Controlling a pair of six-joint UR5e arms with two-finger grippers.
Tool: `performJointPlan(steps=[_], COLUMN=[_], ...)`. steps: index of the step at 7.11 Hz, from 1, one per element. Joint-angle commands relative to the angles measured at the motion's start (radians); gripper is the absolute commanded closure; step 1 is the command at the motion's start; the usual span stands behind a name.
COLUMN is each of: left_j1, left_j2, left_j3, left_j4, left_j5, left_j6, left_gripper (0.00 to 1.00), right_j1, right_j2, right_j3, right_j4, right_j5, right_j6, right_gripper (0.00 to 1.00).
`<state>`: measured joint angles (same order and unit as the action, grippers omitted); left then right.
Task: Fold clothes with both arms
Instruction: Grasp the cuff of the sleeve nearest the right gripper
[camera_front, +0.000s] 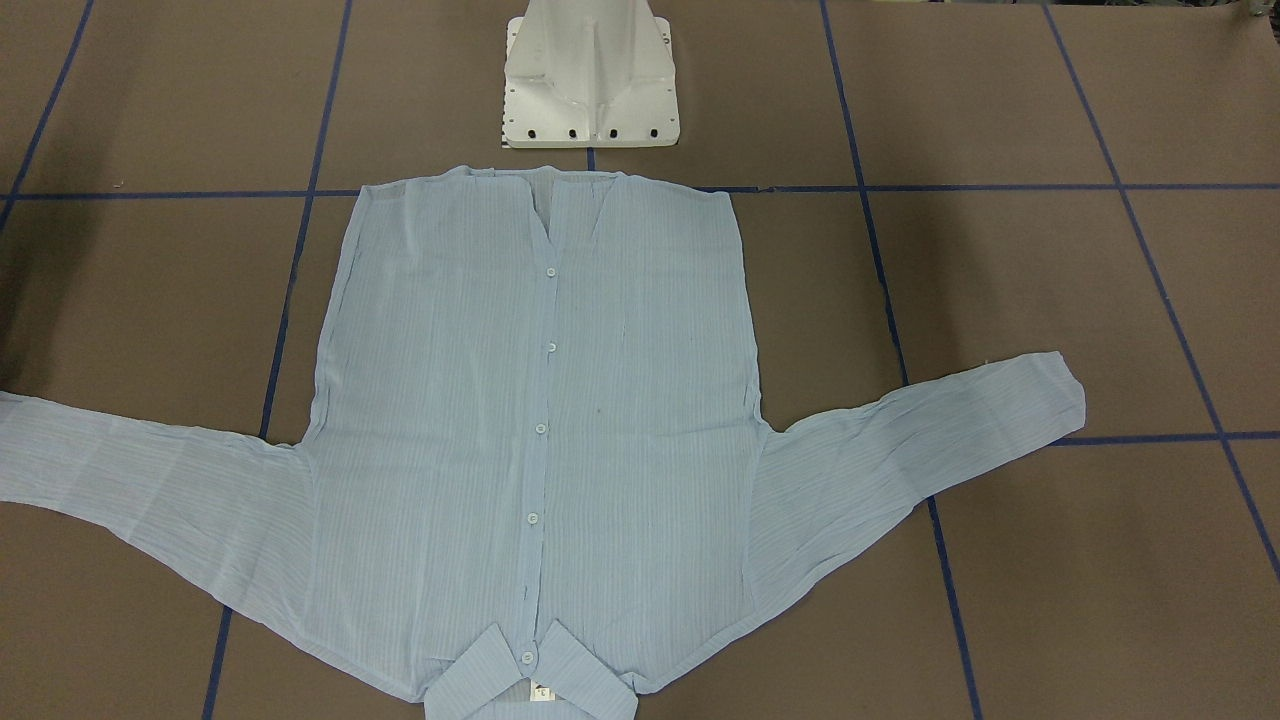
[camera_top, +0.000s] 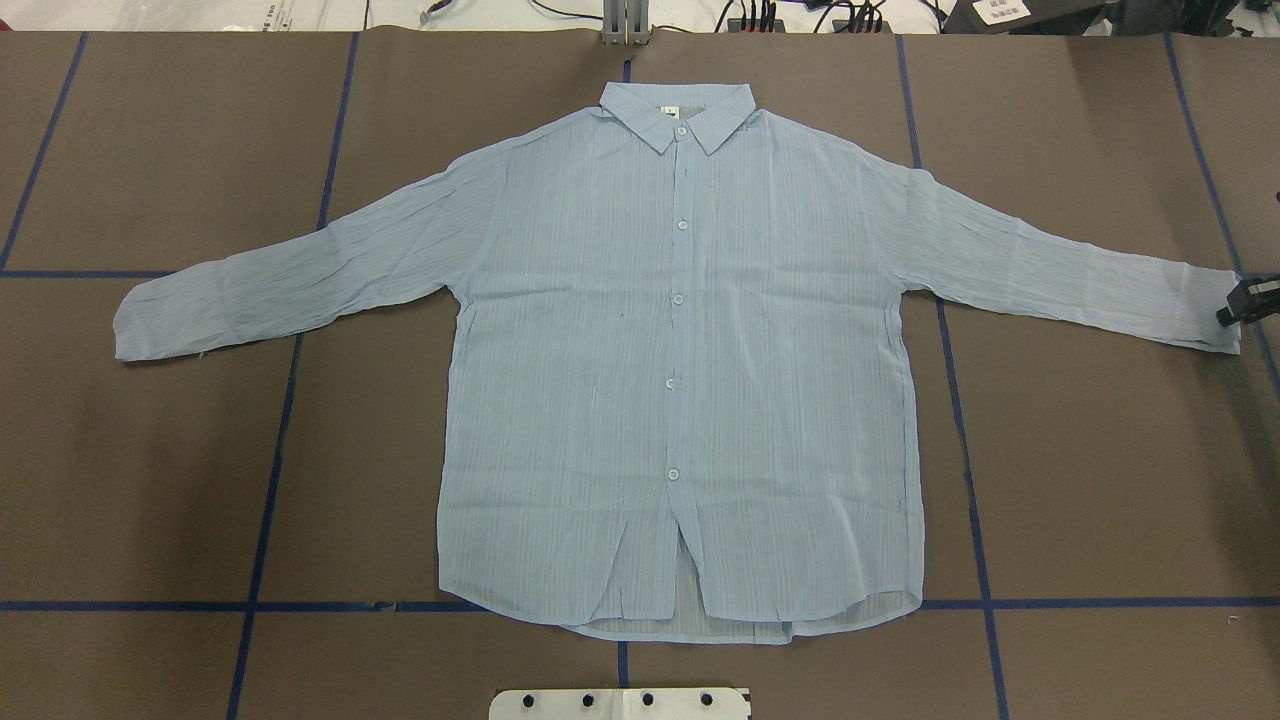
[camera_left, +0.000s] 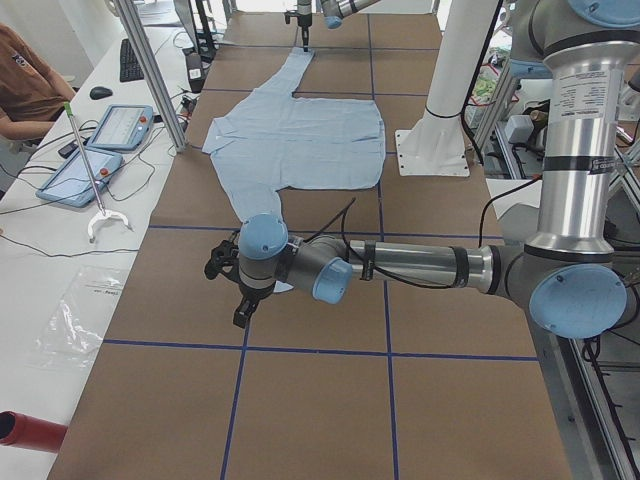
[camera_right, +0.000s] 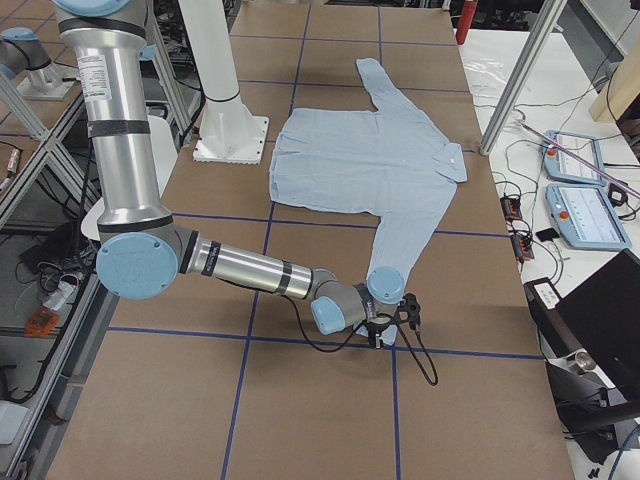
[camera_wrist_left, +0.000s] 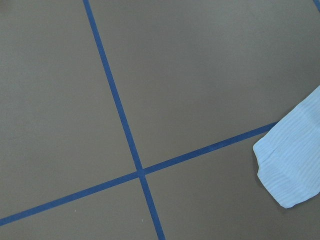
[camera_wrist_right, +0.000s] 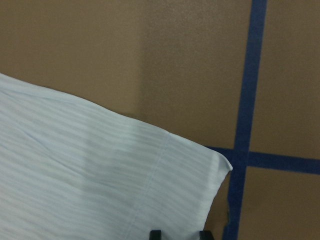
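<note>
Overhead exterior: flat, buttoned blue shirt (camera_top: 780, 350)

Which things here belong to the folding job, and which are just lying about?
In the job:
shirt
left gripper
right gripper, over a sleeve cuff

Lying about:
white pedestal base
tablets
grabber stick
plastic bag

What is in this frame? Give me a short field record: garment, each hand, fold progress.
garment: shirt, buttoned, spread flat front up, both sleeves out
left hand: beyond one sleeve cuff, not on it; cannot tell if open or shut
right hand: at the other cuff, fingertips apart
progress: nothing folded yet
</note>
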<state>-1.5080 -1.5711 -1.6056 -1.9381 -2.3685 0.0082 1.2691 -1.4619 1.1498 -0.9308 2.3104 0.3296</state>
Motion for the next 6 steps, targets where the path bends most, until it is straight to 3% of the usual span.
performJointPlan(steps=[1,4,5,6], left_j1=[0.000,-0.001,-0.001,-0.001], left_j2=[-0.004,-0.004,-0.003,-0.001], left_j3=[0.001,0.000,0.000,0.000], left_j4=[-0.001,-0.001,-0.001,0.001], left_j5=[0.000,0.000,0.000,0.000], left_j6=[-0.001,-0.001,-0.001,-0.001], left_gripper=[0.00,0.00,0.00,0.00], right_j1=[-0.002,0.000,0.003,0.004], right_j2=[0.002,0.003,-0.006,0.006], right_j3=[0.008,0.039,0.098,0.135], right_j4=[0.001,0.006,0.006,0.004], right_j5=[0.000,0.006,0.039,0.128], right_j6=[0.000,0.002,0.003,0.006], right_gripper=[1.00,1.00,1.00,1.00])
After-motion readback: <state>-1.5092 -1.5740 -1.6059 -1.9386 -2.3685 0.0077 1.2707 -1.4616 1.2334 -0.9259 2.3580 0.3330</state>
